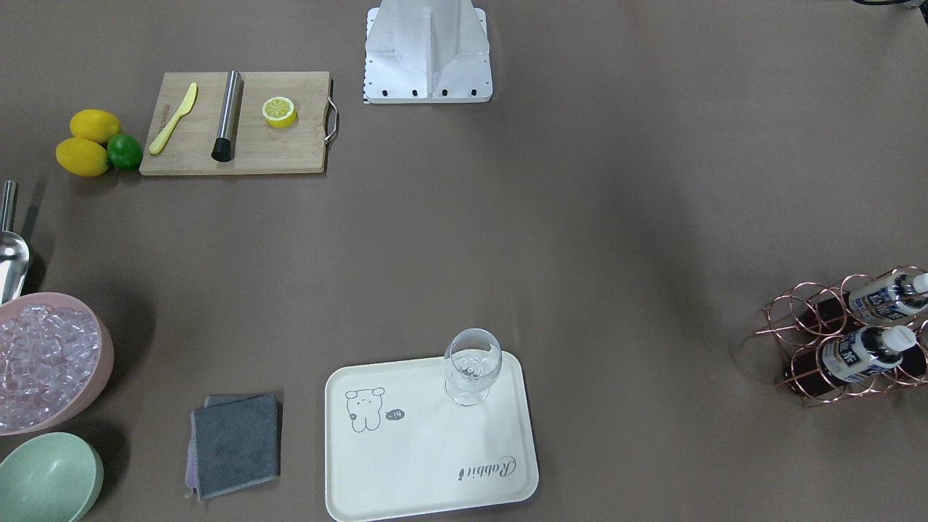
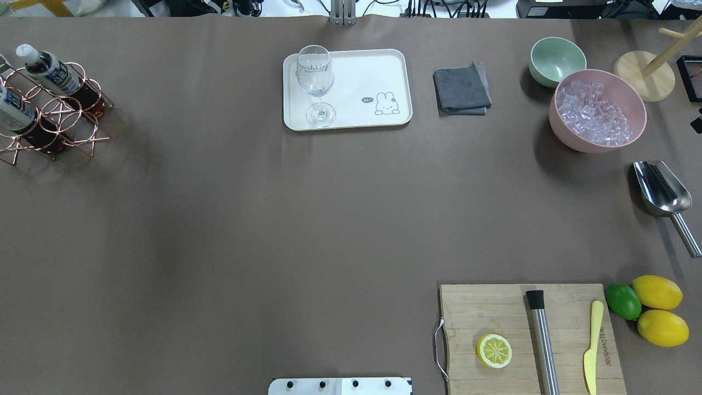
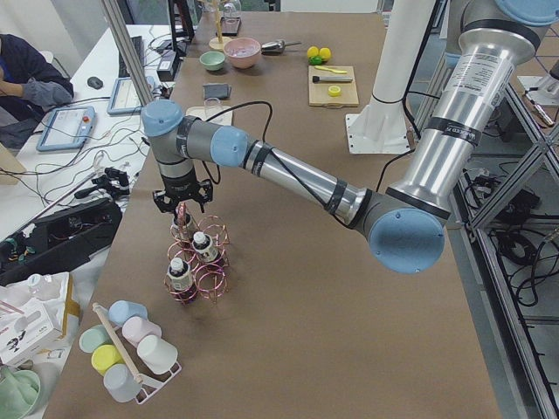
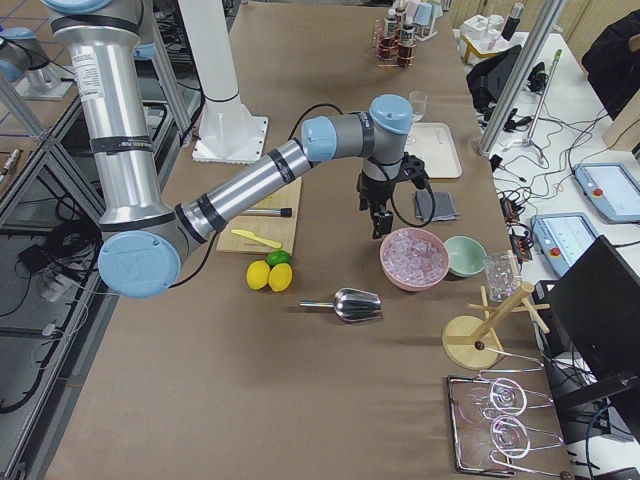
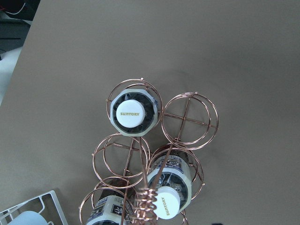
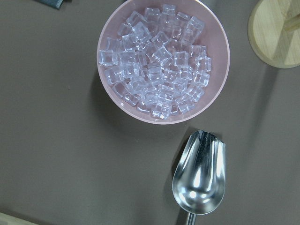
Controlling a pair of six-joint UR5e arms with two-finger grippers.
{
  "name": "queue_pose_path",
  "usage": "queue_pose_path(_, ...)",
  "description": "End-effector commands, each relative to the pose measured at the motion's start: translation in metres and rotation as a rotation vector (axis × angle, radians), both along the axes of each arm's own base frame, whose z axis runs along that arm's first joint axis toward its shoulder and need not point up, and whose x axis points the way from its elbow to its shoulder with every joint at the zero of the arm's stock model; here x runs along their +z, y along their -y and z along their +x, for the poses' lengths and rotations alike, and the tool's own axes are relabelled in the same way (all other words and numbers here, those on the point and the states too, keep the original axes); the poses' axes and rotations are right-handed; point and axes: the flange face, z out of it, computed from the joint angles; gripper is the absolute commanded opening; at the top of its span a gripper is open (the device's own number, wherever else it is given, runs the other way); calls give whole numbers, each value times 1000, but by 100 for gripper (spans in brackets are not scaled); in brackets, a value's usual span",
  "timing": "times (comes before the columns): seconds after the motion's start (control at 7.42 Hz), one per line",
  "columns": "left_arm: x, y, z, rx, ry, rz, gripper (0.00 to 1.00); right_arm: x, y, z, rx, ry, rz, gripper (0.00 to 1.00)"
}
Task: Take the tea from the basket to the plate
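Note:
Three tea bottles stand in a copper wire basket (image 5: 190,115) at the table's left end. In the left wrist view I look straight down on one white cap (image 5: 129,114); a second bottle (image 5: 167,199) and a third (image 5: 105,208) lie lower in frame. My left gripper (image 3: 181,208) hangs just above the basket's far bottle (image 3: 182,223); it is part open. The cream plate (image 2: 356,66) lies at the far middle with a wine glass (image 2: 315,82) on it. My right gripper (image 4: 380,228) hovers over the ice bowl; it is open.
A pink bowl of ice (image 6: 164,58) and a metal scoop (image 6: 199,173) lie under the right wrist. A mint bowl (image 2: 556,52), a grey cloth (image 2: 462,88), a cutting board (image 2: 526,334) with tools, and lemons and a lime (image 2: 622,301) sit on the right.

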Motion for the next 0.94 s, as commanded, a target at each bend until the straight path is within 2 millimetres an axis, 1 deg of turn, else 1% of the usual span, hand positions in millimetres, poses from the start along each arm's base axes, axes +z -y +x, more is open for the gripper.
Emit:
queue_pose_path(0.0,9,-5,2,45,13,29,70,4,0,0,2,-8,-25,100)
queue_pose_path(0.13,10,-5,1,50,14,33,63,5,0,0,1,-7,-29,100)
queue_pose_path(0.4,15,-3,1,57,14,28,55,7,2,0,2,-12,-28,100)
queue_pose_path(0.67,14,-2,-3,50,15,30,36,5,4,-1,1,-12,-24,100)
queue_pose_path(0.81,12,-1,-4,47,23,32,11,6,6,-1,1,-13,-27,100)
